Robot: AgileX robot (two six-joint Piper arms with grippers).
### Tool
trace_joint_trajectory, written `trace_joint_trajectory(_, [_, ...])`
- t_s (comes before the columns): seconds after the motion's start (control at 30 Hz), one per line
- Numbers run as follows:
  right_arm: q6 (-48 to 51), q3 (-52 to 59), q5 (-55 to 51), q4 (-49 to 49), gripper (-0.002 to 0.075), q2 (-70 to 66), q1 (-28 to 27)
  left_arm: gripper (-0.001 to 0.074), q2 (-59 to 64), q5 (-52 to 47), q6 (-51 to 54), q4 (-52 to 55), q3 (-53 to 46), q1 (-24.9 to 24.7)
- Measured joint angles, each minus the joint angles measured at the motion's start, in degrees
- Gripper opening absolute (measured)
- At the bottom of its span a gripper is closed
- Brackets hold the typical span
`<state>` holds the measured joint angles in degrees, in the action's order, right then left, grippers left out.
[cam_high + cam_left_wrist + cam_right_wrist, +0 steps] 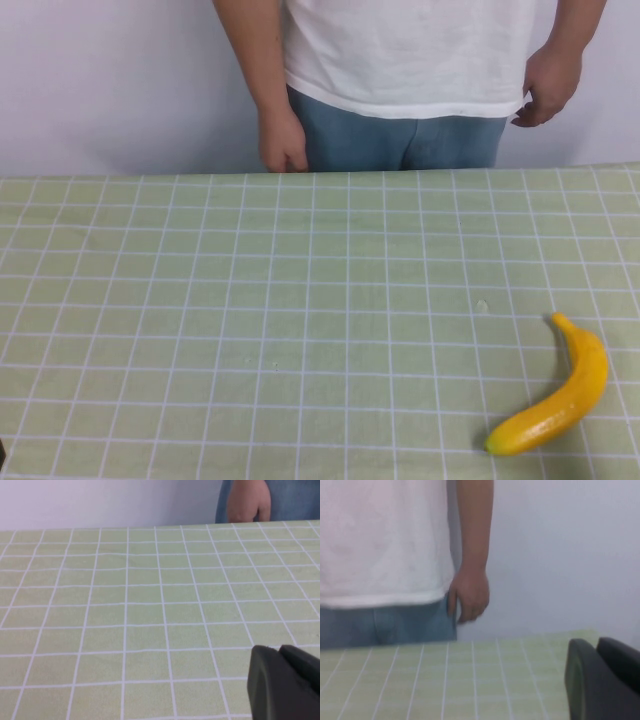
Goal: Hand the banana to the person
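The banana lies flat on the green checked tablecloth at the near right, its thin stem pointing away from me. The person, in a white T-shirt and blue jeans, stands behind the far edge with both arms hanging down. My left gripper hovers low over bare cloth on the left side, fingers together and empty. My right gripper is raised and faces the person, fingers together and empty. Neither gripper shows in the high view. The banana is out of both wrist views.
The person's hands hang at the table's far edge. A white wall rises behind the table. One hand also shows in the left wrist view.
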<state>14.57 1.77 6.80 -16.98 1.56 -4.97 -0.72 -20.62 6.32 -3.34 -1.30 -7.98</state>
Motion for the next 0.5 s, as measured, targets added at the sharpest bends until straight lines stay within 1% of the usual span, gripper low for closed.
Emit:
trace_joint_trajectory(0.07, [0.0, 0.0, 7.0, 0.0, -0.0007, 0.0, 0.0, -0.0002, 0.0, 0.0, 0.0, 0.0, 0.0, 0.0])
trace_joint_trajectory(0.17, [-0.5, -0.1, 22.7, -0.2, -0.0007, 0.0, 0.0, -0.0002, 0.0, 0.0, 0.0, 0.0, 0.0, 0.0])
trace_joint_trajectory(0.2, [-2.0, -0.4, 27.9, -0.6, -0.0007, 0.0, 0.0, -0.0002, 0.0, 0.0, 0.0, 0.0, 0.0, 0.0])
trace_joint_trajectory(0.27, [-5.1, -1.7, 34.0, -1.3, -0.0007, 0.0, 0.0, -0.0002, 0.0, 0.0, 0.0, 0.0, 0.0, 0.0])
trace_joint_trajectory(0.33, [-5.0, -4.9, 32.0, -4.1, -0.0007, 0.0, 0.0, -0.0002, 0.0, 0.0, 0.0, 0.0, 0.0, 0.0])
trace_joint_trajectory(0.37, [-3.9, -7.2, 28.3, -6.1, -0.0007, -0.1, 0.0, -0.0002, 0.0, 0.0, 0.0, 0.0, 0.0, 0.0])
trace_joint_trajectory(0.5, [6.7, -17.3, 8.5, -13.4, -0.0007, -2.5, 0.0, -0.0002, 0.0, 0.0, 0.0, 0.0, 0.0, 0.0])
